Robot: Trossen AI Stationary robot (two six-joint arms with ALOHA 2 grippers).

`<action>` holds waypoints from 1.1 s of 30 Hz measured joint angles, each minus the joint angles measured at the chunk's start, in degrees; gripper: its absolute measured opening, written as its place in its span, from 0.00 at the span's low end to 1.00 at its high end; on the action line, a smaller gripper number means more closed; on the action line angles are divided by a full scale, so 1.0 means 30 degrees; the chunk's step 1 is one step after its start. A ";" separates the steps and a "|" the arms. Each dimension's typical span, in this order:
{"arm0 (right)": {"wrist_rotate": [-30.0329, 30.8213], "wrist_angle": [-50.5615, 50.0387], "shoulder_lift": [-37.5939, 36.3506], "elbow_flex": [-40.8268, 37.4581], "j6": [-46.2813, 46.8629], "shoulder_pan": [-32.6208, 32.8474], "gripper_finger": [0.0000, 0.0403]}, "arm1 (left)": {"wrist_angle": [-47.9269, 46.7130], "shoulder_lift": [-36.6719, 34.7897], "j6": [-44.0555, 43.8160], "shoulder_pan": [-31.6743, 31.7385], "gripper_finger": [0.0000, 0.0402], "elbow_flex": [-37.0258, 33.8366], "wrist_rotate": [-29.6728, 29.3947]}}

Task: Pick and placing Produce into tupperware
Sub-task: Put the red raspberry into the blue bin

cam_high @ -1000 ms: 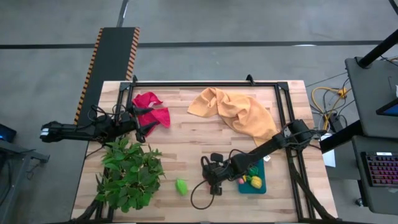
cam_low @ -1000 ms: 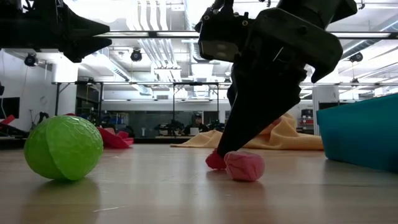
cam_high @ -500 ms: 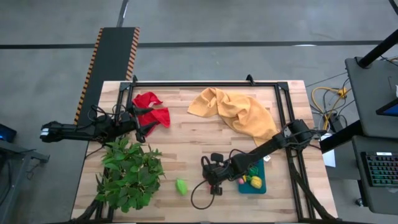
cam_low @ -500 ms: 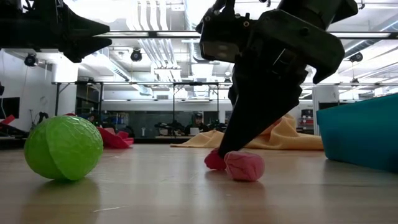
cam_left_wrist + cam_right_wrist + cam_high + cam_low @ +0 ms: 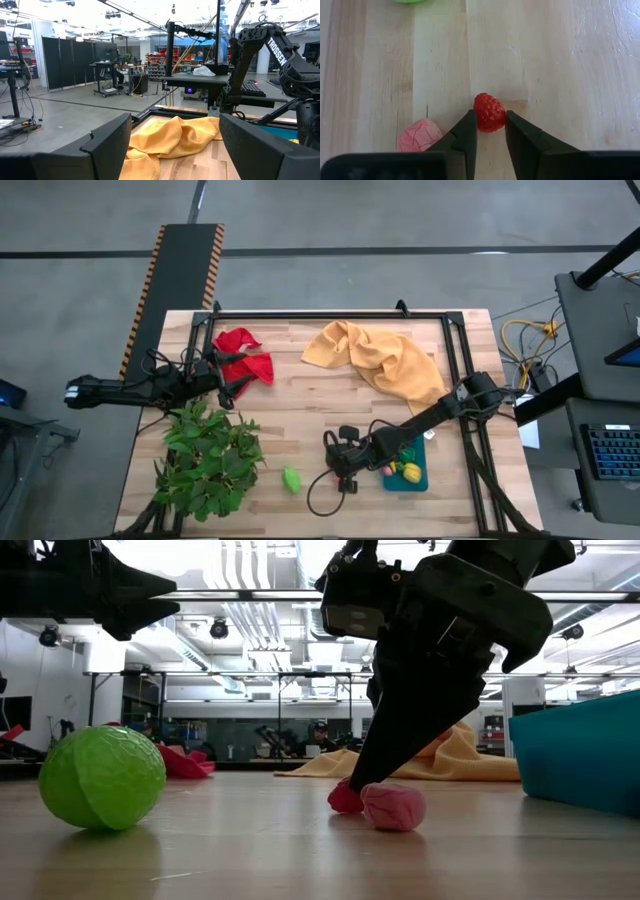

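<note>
My right gripper [image 5: 343, 472] reaches down near the table's near edge, just left of the teal tupperware [image 5: 420, 480], which holds yellow and other small pieces. Its fingers are shut on a red raspberry piece [image 5: 489, 112]. A pale pink piece [image 5: 419, 136] lies on the wood right beside it, also visible in the low view [image 5: 392, 807]. The lime green piece [image 5: 291, 479] rests on the table farther left. My left gripper [image 5: 232, 383] waits open by the red cloth. My right gripper pinches the red raspberry piece by its two sides [image 5: 479, 120] between its fingertips [image 5: 468, 125]. The fingers come from above, slanting down. In the low view the piece [image 5: 345, 800] sits on the table top under the finger.
A big leafy green plant [image 5: 205, 455] fills the near left corner. A yellow cloth [image 5: 385, 365] lies at the far right and a red cloth [image 5: 245, 355] at the far left. A dark metal frame [image 5: 330, 315] borders the table.
</note>
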 joint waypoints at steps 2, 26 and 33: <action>0.0000 -0.0001 0.0007 0.0000 -0.0007 0.0000 0.20 | -0.0005 0.0000 0.0000 -0.0002 0.72 0.0000 0.0005; 0.0000 -0.1341 -0.0139 0.0656 -0.0357 0.0007 0.17 | -0.0007 0.0000 0.0000 0.0000 0.72 0.0000 0.0000; -0.0007 -0.1231 -0.0139 0.0656 -0.0955 0.0007 0.17 | -0.0011 0.0000 0.0000 0.0000 0.72 0.0000 0.0004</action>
